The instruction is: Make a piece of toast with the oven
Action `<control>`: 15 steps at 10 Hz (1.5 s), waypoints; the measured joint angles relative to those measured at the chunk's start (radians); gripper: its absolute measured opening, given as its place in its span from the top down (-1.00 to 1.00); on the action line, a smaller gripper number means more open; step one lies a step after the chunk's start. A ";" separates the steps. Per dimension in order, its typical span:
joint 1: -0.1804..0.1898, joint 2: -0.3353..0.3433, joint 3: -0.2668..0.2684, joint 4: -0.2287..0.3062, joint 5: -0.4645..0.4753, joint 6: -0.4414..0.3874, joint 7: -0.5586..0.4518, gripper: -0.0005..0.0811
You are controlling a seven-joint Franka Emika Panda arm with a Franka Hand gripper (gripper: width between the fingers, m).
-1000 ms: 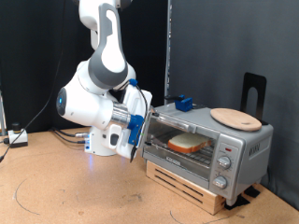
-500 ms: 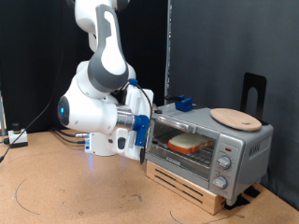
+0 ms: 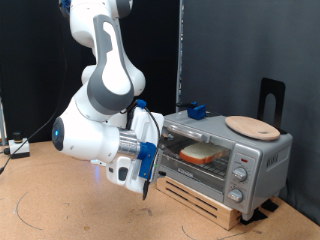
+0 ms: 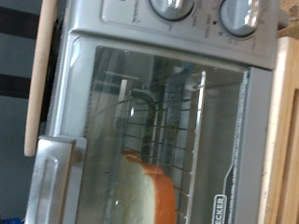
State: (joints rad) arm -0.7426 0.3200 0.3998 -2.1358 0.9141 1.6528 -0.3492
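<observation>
Toast (image 3: 201, 153) on wire rack (image 4: 177, 121) behind shut glass door of oven (image 3: 225, 158), gripper (image 3: 147, 180) at its nine o'clock, fingers spread fully open.

Exterior watches sidelong; wrist faces oven (image 4: 159, 140) closely.

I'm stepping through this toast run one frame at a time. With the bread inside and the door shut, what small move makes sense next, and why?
Probably reach toward the knobs: the piece of toast already lies on the rack behind the oven's closed glass door, and the gripper is at the oven's left.
</observation>
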 joint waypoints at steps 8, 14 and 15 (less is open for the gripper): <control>0.044 0.274 0.001 0.312 -0.052 -0.039 0.143 -0.99; 0.085 0.401 -0.003 0.427 -0.097 -0.101 0.145 -0.99; 0.100 0.435 -0.001 0.465 -0.100 -0.100 0.143 -0.99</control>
State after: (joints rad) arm -0.6423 0.7552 0.3985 -1.6712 0.8141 1.5530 -0.2059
